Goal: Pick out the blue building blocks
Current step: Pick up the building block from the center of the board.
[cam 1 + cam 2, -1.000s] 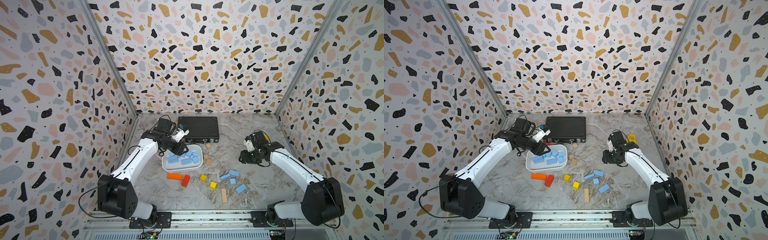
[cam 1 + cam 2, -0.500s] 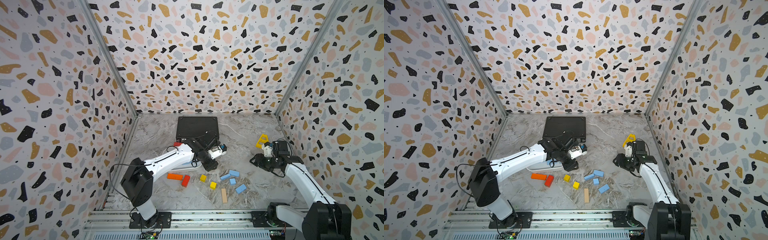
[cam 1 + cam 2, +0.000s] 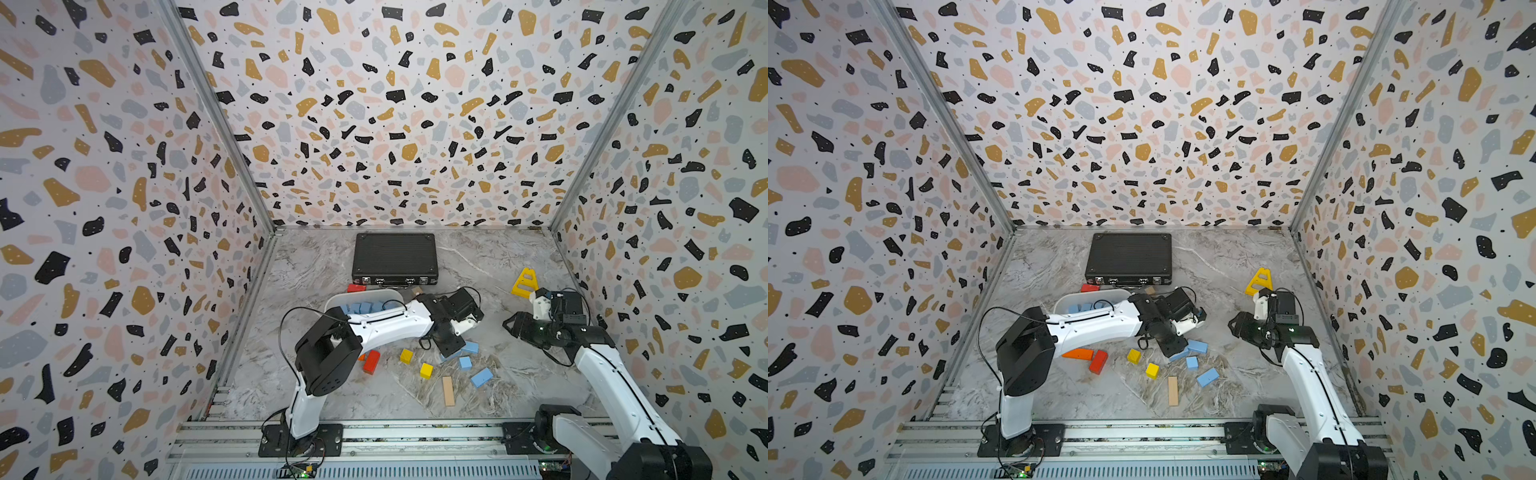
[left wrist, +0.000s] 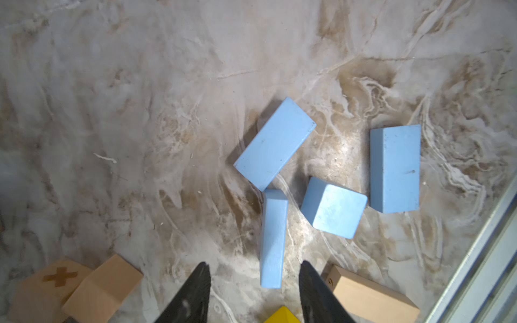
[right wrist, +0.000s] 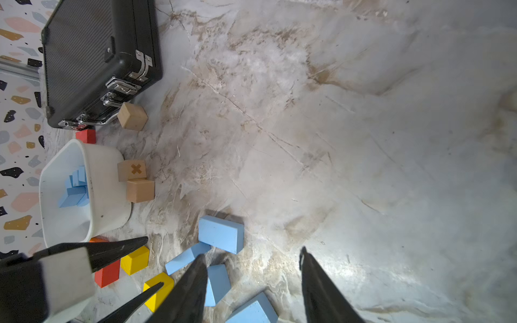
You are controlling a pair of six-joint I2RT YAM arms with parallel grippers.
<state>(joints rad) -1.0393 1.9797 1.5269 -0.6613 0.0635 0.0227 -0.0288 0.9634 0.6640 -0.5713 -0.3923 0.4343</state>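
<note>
Four blue blocks [image 4: 275, 144] lie loose on the table [image 4: 112, 112], right of centre in the left wrist view. They are a flat bar, a thin bar [image 4: 272, 237] on edge, a cube [image 4: 334, 211] and one more bar at the right. In both top views they sit low at centre [image 3: 482, 377] [image 3: 1207, 377].

The left gripper [image 4: 254, 263] hangs over them, jaws apart. The thin bar's near end lies between the fingers with a gap on each side. More blue blocks fill the white bin [image 3: 365, 296] at centre, partly behind the left arm.

Two yellow cubes [image 3: 406, 355] and a red block [image 3: 371, 361] lie left of the loose blues, with a tan bar [image 3: 448, 390] below them. The right gripper [image 5: 253, 252] hovers at the right with its jaws spread and nothing between them. A black case [image 3: 395, 257] lies at the back.
</note>
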